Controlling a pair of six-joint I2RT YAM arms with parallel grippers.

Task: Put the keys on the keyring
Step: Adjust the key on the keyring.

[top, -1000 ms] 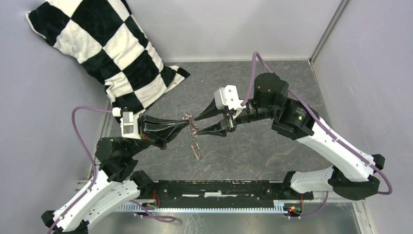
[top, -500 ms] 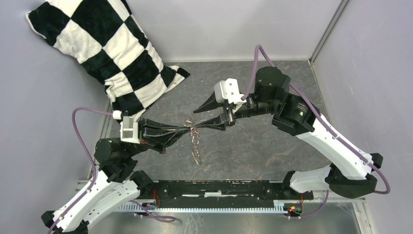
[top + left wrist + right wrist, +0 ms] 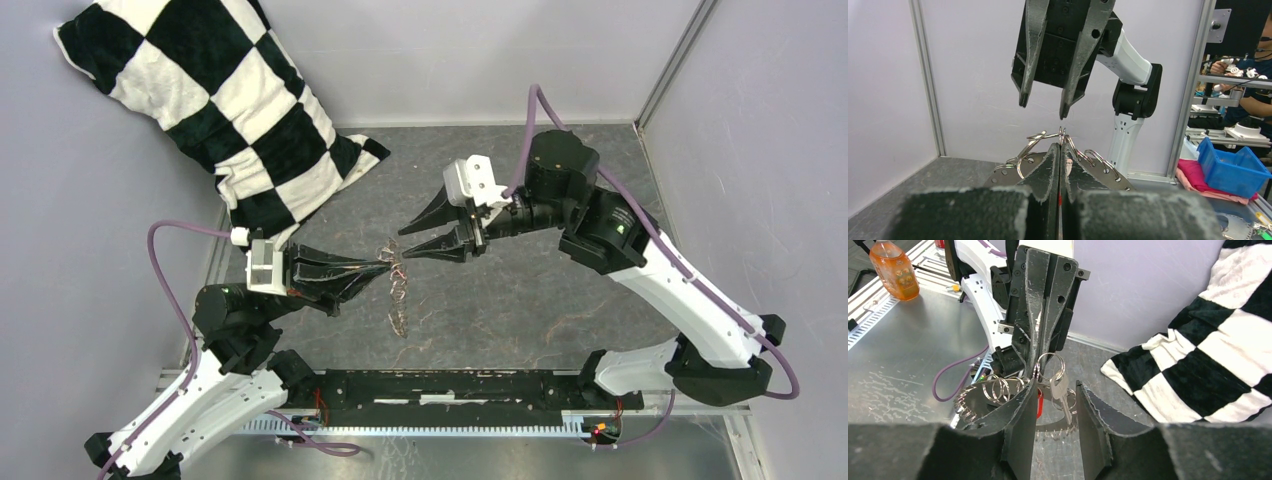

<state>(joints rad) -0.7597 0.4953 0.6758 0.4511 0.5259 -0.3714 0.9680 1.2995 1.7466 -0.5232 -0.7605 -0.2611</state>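
Note:
My left gripper (image 3: 385, 262) is shut on one ring of the keyring (image 3: 398, 300), a chain of silver rings that hangs from its fingertips well above the table. In the left wrist view the rings (image 3: 1040, 136) fan out on both sides of my shut left gripper (image 3: 1060, 145). In the right wrist view the small silver key (image 3: 1060, 390) hangs from a ring (image 3: 1050, 365) just below the left fingers (image 3: 1043, 315), with the red tag (image 3: 1039, 402) beside it. My right gripper (image 3: 405, 241) is open and empty, its fingertips just right of the ring. The key hangs just beyond its open fingers (image 3: 1056, 384).
A black-and-white checked pillow (image 3: 220, 100) leans in the back left corner. Grey walls and metal posts close in the table (image 3: 560, 290). An orange bottle (image 3: 895, 270) stands beyond the table in the right wrist view.
My right gripper has drawn back a little to the right, away from the left fingertips, and stays open. My left gripper has shifted slightly with the keyring.

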